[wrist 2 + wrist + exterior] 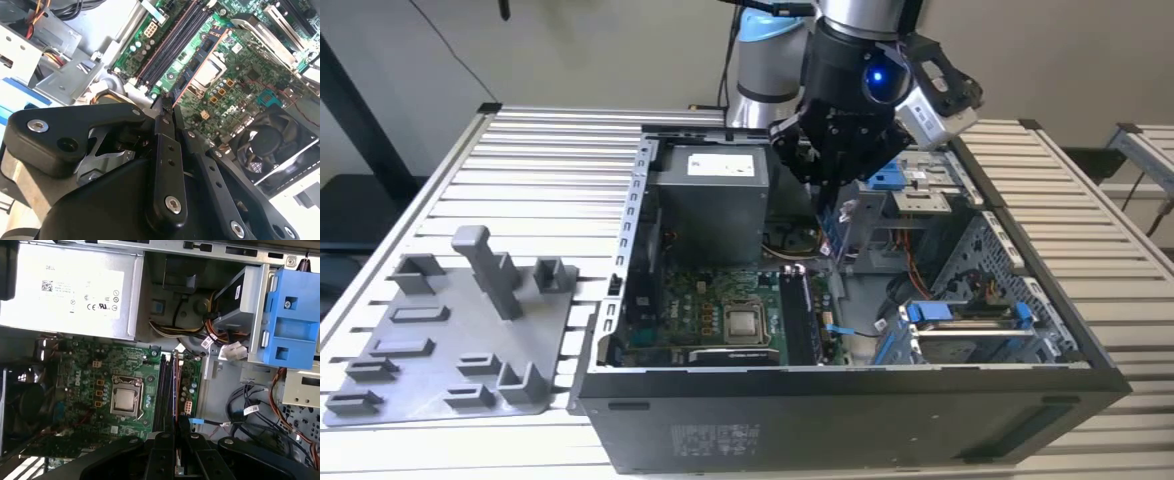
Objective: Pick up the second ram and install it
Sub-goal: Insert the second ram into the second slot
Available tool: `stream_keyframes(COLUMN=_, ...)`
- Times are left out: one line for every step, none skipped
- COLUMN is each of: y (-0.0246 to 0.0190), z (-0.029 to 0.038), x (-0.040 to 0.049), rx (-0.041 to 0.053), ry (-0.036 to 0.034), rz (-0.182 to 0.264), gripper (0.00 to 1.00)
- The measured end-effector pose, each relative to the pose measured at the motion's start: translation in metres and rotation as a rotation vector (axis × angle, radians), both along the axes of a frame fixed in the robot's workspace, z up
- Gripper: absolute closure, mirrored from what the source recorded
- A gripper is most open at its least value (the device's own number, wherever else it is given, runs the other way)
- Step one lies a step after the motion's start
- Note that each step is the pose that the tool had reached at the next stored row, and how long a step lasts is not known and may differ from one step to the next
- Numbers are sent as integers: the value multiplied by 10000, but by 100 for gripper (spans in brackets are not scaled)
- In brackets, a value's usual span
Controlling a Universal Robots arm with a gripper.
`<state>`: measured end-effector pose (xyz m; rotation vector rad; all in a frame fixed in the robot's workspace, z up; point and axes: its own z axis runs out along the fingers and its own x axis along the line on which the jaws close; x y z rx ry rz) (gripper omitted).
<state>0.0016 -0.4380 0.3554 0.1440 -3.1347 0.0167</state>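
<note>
Nearest me, my claw (165, 102) is pinching shut on the second ram (201, 54), dangling it above the memory slots (172, 45) on the motherboard (240, 70), where any tilt, I'm guessing, is risking a jammed seat.

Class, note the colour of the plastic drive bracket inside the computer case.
The drive bracket is bright blue; the first wrist view shows it best.

Ram (199, 60): a long, narrow, flat stick, dark blue board carrying black chips along one face. It is pinched by one end in my gripper (167, 102) and stands on end, reaching straight out beyond the tips, away from my wrist, clear of anything below.
</note>
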Motion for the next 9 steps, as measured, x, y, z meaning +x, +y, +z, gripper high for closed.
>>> stream_keyframes(y=0, z=-10, x=0, rx=0, ry=0, rz=-6, gripper=86)
stream_keyframes(y=0, z=-19, x=0, rx=1, ry=0, rz=-12, gripper=86)
stream_keyframes(y=1, z=-28, x=0, rx=0, ry=0, rz=-17, gripper=86)
stream_keyframes(y=1, z=-37, x=0, rx=0, ry=0, rz=-22, gripper=86)
stream_keyframes(y=1, z=-46, x=0, rx=0, ry=0, rz=-28, gripper=86)
stream_keyframes(y=1, z=-55, x=0, rx=0, ry=0, rz=-33, gripper=86)
stream_keyframes(y=2, z=-65, x=0, rx=0, ry=0, rz=-38, gripper=86)
stream_keyframes(y=2, z=-74, x=0, rx=1, ry=-1, rz=-43, gripper=86)
stream_keyframes(y=2, z=-83, x=0, rx=0, ry=0, rz=-47, gripper=86)
